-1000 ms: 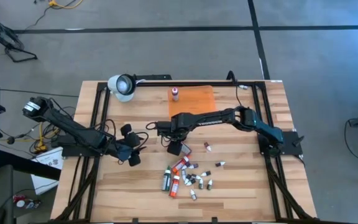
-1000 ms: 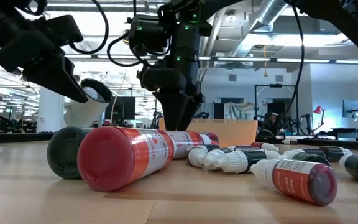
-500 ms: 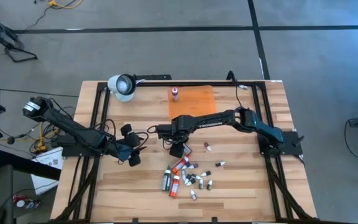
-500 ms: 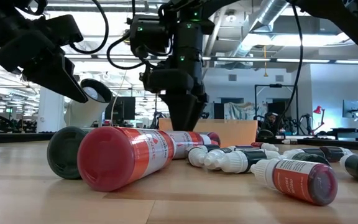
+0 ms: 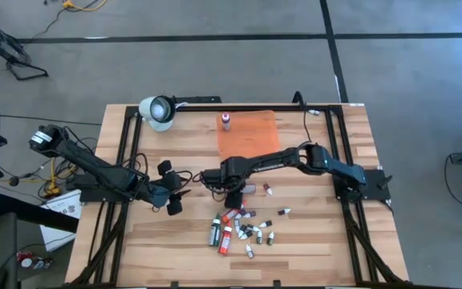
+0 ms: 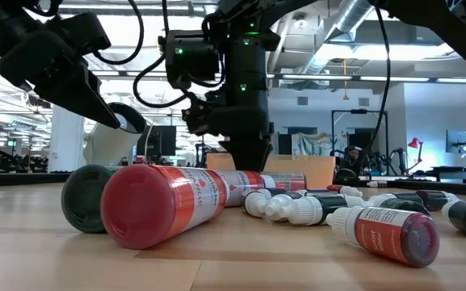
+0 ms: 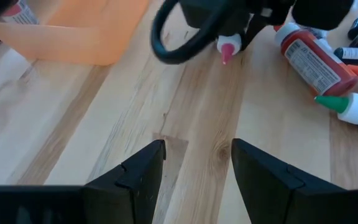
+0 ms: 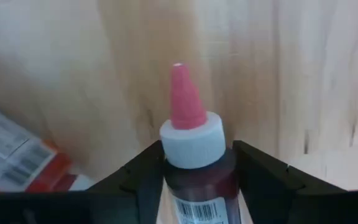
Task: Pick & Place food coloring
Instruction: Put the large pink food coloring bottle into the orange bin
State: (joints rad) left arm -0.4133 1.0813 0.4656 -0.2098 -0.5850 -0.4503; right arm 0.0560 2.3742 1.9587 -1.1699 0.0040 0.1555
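Right wrist view: my right gripper (image 8: 196, 171) clamps a smooth dark bottle (image 8: 199, 186) with a white collar and pink conical tip. My left gripper (image 7: 194, 165), at nine o'clock over grained wood, is parted and empty.

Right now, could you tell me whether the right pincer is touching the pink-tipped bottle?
Touching. In the right wrist view, the pink-tipped bottle sits between the right pincer fingers, both dark fingers pressed against its sides below the white collar, with no gap visible.

Orange mat (image 5: 247, 131), maybe a lamp (image 5: 158, 110)

Glossy plastic food coloring bottles (image 6: 168, 202) with paper labels lie on a matt, grained wooden table (image 5: 311, 241).
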